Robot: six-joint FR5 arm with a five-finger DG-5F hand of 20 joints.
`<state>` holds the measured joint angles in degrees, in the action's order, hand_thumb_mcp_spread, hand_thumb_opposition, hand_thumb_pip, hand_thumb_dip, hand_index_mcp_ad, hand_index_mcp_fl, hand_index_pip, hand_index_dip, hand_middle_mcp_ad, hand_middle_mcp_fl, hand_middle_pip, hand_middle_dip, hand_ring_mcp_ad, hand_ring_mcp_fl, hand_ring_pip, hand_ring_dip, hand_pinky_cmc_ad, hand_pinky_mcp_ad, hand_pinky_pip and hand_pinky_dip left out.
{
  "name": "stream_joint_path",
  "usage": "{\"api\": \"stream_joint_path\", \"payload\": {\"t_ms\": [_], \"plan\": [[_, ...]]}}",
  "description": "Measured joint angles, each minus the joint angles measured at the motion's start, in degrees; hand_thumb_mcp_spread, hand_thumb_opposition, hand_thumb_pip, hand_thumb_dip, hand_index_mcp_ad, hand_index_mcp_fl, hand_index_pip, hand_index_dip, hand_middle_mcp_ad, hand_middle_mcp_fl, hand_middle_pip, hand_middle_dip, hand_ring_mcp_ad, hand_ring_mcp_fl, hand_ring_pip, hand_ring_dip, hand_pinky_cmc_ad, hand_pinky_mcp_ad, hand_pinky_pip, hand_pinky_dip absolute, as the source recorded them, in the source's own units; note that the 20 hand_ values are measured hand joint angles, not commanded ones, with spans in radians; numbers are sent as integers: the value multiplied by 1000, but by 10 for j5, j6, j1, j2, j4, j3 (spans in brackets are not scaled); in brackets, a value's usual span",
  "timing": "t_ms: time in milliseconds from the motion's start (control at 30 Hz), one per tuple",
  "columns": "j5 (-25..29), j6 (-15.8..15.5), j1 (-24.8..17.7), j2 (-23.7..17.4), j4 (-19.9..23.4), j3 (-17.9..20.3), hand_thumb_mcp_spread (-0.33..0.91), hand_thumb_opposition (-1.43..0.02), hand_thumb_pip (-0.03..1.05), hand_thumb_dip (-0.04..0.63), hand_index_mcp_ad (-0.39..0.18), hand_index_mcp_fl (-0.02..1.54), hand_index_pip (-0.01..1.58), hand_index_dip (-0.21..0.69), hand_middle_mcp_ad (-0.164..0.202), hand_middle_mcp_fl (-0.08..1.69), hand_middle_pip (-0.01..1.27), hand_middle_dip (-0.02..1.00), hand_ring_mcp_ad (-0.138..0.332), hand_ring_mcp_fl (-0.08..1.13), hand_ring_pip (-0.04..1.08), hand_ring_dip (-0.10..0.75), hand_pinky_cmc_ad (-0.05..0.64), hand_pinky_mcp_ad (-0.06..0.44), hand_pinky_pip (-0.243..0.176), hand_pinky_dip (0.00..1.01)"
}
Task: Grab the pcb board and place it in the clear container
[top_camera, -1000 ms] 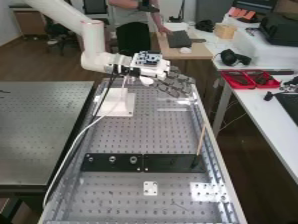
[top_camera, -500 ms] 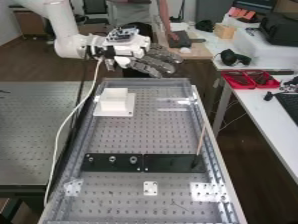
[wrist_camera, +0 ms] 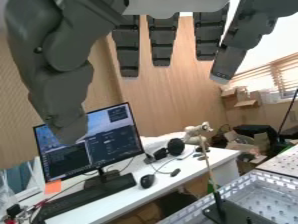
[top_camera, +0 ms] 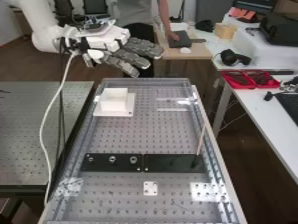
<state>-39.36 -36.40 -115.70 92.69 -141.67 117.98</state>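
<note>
Aloft, we find hand [top_camera: 114, 39] near far end of perforated bench [top_camera: 153, 135], straight fingers spread wide, empty, perhaps raised to clear white block [top_camera: 114, 100].

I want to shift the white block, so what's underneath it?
The white block stands on a flat white plate, which lies on the perforated bench top. Whatever the block itself covers can't be seen.
</note>
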Motion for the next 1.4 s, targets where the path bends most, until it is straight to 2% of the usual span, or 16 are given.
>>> {"api": "stream_joint_path", "payload": {"t_ms": [233, 400, 900, 1400], "plan": [[-2, -16, 6, -12, -4, 3, 333, -761, 581, 188, -72, 192, 178, 140, 68, 24, 138, 122, 248, 9, 82, 12, 316, 199, -105, 684], [-3, -39, 6, -26, 2, 8, 330, -761, 581, 188, -72, 188, 164, 140, 68, 23, 134, 122, 244, 9, 79, 12, 316, 199, -105, 670], [-11, -60, 11, -45, -3, 10, 330, -761, 583, 188, -72, 192, 164, 140, 68, 24, 138, 122, 244, 9, 82, 12, 316, 199, -105, 653], [-26, -63, 19, -52, -15, 4, 333, -764, 581, 188, -72, 192, 145, 148, 68, 24, 138, 122, 244, 9, 82, 16, 316, 197, -105, 637]]}}
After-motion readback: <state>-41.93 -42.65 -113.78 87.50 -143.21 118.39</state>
